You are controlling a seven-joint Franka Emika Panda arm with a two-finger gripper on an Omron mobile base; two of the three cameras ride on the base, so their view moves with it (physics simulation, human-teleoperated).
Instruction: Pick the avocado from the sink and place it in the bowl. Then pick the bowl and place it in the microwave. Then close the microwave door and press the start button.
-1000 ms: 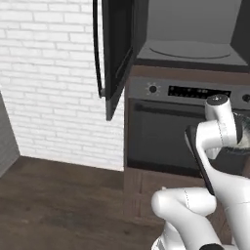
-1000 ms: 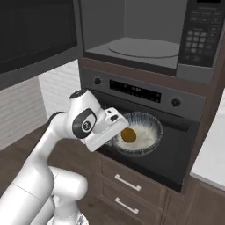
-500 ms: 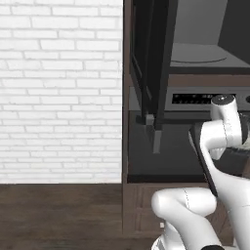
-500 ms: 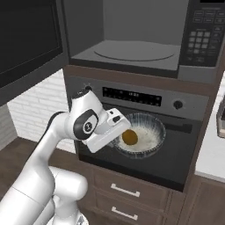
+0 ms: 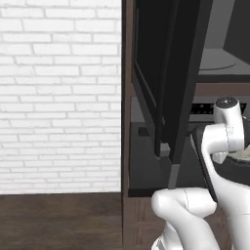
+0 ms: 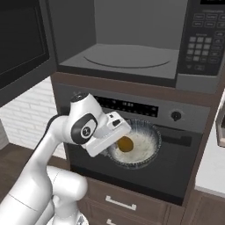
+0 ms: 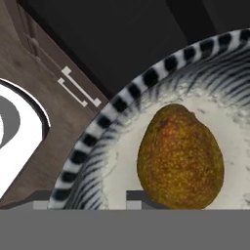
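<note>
Carrying the bowl with the avocado lying inside it, I hold it in front of the oven, just below the open microwave. In the hand view the avocado rests on the bowl's pale floor, close to the ribbed rim, and my gripper is clamped on the near edge of that rim, with one finger tip just inside the wall. Over the last second my base has driven in and turned toward the cabinet, so the cavity and its turntable now look much nearer, while the bowl has kept its place against my wrist. The microwave door stands swung out to my left, clear of the opening. I judge the approach nearly done: lifting the bowl up onto the turntable comes next.
</note>
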